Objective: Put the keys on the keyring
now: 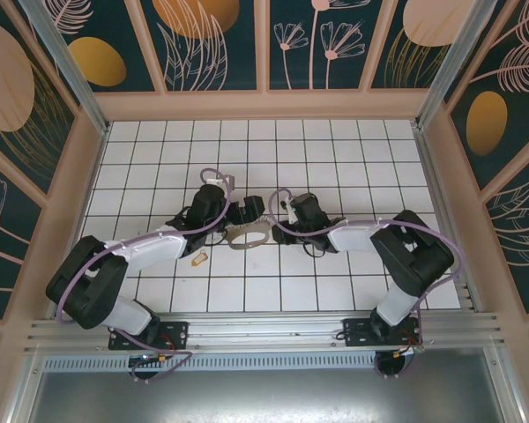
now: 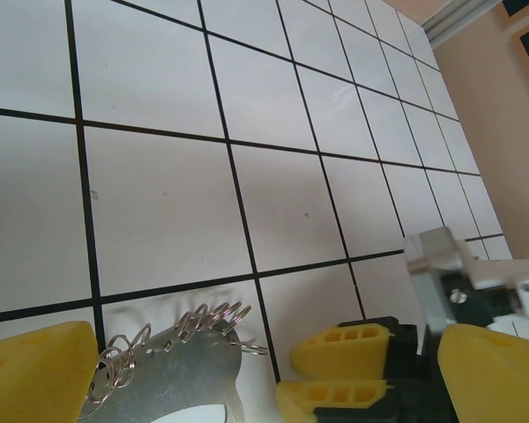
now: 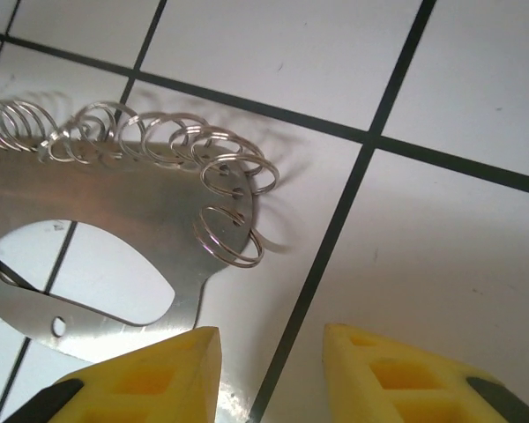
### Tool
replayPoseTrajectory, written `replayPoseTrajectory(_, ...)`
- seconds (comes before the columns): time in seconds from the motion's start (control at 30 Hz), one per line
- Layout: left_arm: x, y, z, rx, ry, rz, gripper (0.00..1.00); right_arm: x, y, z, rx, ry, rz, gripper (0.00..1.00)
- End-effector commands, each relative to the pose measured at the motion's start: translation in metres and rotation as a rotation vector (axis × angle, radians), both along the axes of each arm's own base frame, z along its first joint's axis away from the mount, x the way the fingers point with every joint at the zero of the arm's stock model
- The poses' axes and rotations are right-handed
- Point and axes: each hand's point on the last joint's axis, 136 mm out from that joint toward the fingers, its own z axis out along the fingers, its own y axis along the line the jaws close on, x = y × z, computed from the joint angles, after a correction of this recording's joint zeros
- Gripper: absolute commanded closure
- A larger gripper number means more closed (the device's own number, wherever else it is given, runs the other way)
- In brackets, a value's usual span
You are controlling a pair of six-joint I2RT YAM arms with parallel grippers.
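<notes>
While the left hand (image 2: 264,366) stands wide open and grips nothing, the flat grey metal keyring (image 3: 115,220), an oval-holed plate edged with small wire loops, lies on the white tiled desk (image 1: 335,150) low between its yellow fingers (image 2: 35,374). Facing it, the right hand (image 3: 273,352) is parted a little with its gap bare, one finger overlapping the plate's corner. Back beside the left arm (image 1: 150,248), well apart from both hands, lies the tiny tan-gold key tag (image 1: 198,258).
</notes>
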Motion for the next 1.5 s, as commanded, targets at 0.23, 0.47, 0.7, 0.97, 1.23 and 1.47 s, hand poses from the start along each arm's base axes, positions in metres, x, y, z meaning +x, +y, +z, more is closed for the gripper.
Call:
replayPoseTrajectory(0.23,0.004,-0.004,0.014,-0.004,-0.036,-0.002,0.01,0.015,0.018,-0.001,-0.026,-0.073,0.081,0.64)
replayPoseTrajectory(0.47,0.004,-0.003,0.011,0.002,-0.031,0.0,0.02,0.021,0.022,-0.003,-0.028,-0.08,0.086,0.65)
replayPoseTrajectory(0.7,0.003,-0.004,0.009,0.0,-0.026,0.0,0.01,0.026,0.028,0.002,-0.017,-0.094,0.094,0.71)
replayPoseTrajectory(0.97,0.004,-0.005,0.006,-0.003,-0.022,-0.002,0.02,0.025,0.033,0.007,-0.011,-0.1,0.132,0.91)
replayPoseTrajectory(1.23,0.005,-0.006,0.017,-0.001,-0.043,-0.015,0.02,0.022,0.033,0.033,0.023,-0.128,0.198,1.0)
replayPoseTrajectory(1.47,0.008,-0.01,0.061,0.025,-0.136,-0.063,0.02,0.027,0.025,0.102,0.138,-0.234,0.301,1.0)
